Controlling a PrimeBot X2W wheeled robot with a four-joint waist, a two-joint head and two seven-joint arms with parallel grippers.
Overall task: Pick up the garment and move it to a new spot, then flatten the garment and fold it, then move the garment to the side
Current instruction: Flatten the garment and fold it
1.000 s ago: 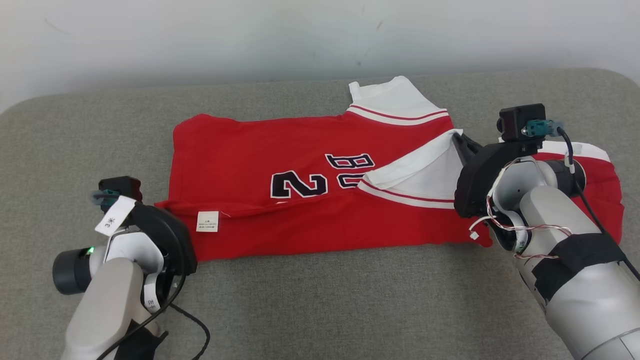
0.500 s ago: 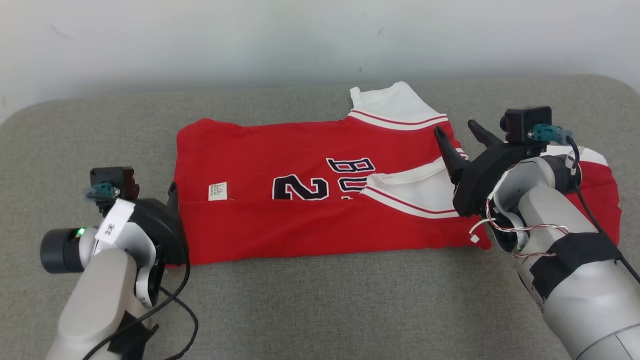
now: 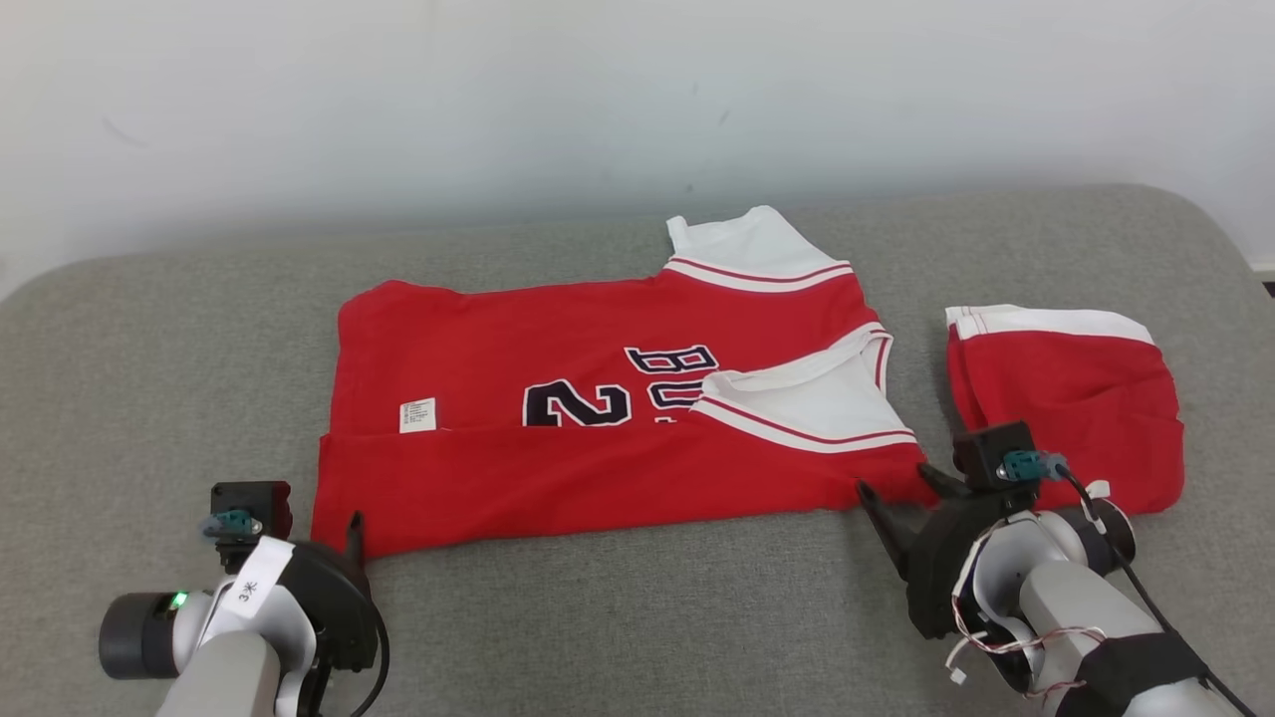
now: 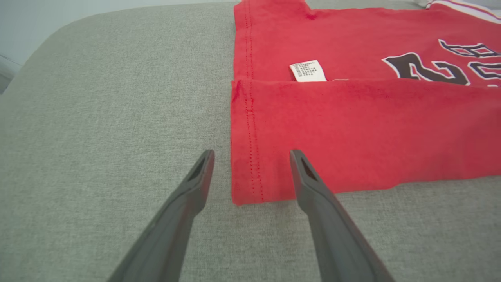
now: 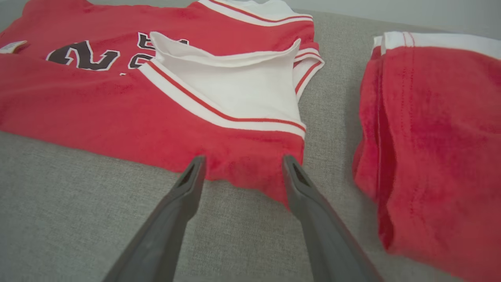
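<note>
Grey surface [image 3: 637, 617] carries a red jersey [image 3: 558, 468] at centre, flat, with its near edge folded over lengthwise. A folded red garment [image 3: 1066, 408] lies just to its right, apart from it. Left gripper [image 4: 252, 153] is spread and empty at the jersey's near left corner. Right gripper [image 5: 244, 157] is likewise at the near right corner. A white label [image 3: 417, 414] is exposed.

Bright, even, soft light; faint shadows beside garment [image 3: 598, 468]; wide-angle wrist-view stretch.
</note>
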